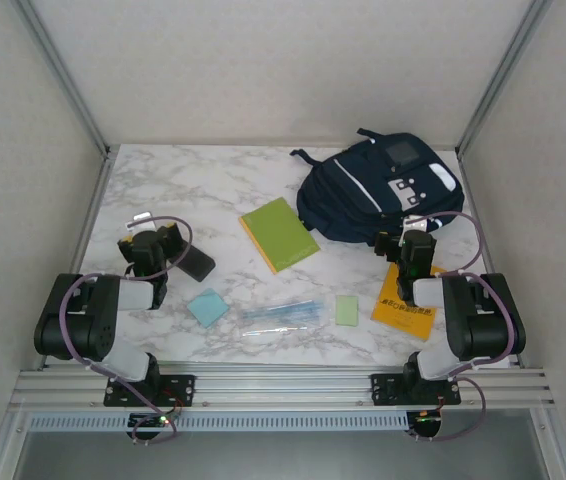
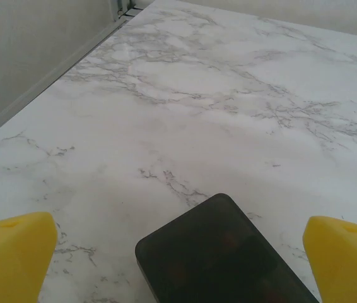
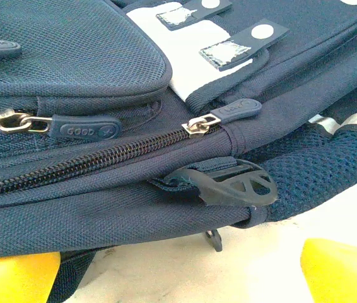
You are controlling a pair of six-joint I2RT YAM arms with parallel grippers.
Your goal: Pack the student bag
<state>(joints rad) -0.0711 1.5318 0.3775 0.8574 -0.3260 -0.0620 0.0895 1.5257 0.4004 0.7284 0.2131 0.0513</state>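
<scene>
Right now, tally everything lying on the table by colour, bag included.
Navy: 1, the student bag
Green: 2, notebook and small pad
Light blue: 1, square pad
Black: 1, flat case
Orange: 1, booklet
Clear bluish: 1, cluster of slim pen-like pieces
Total: 7

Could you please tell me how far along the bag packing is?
Done: nothing; the green notebook, blue pad and orange book lie on the table. In hand: the open right gripper faces the student bag's closed zipper; the open left gripper faces a dark case. Left: unzip, load.
</scene>
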